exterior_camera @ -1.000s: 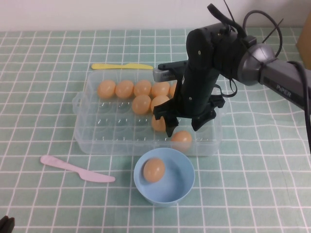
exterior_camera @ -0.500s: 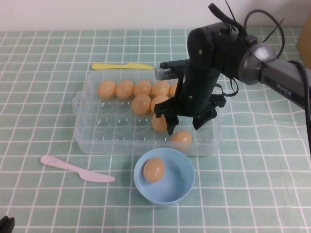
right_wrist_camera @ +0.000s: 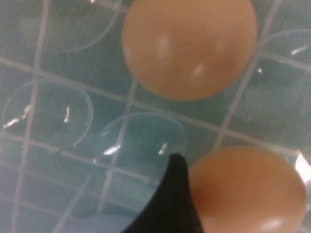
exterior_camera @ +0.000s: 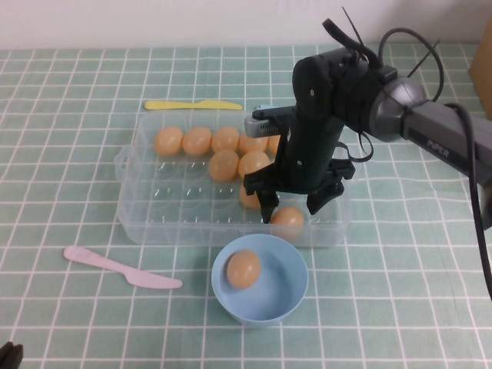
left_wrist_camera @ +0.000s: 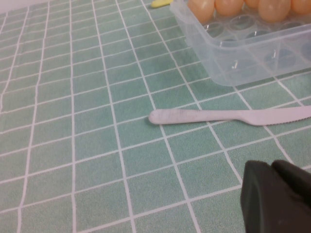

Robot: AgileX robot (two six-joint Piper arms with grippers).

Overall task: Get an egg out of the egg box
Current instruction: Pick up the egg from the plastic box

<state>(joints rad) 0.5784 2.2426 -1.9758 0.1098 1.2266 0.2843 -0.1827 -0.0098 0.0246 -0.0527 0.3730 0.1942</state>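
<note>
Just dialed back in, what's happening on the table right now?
The right gripper is open and straddling the egg in the near row of the egg box, not yet closed on it. One egg already lies in the blue bowl. The left gripper sits parked near the pink knife.

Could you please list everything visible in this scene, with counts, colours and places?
egg box: one, clear plastic, table centre
boxed eggs: at least nine visible, tan-orange, mostly in the box's far rows; arm hides some
front egg: one of those, near row, between the right gripper's open fingers
bowl: one, light blue, nearer the robot than the box
bowl egg: one, tan-orange, inside bowl
pink knife: one, near-left of box
yellow knife: one, beyond box
right gripper: open, over front egg
left gripper: parked, near-left corner
</note>
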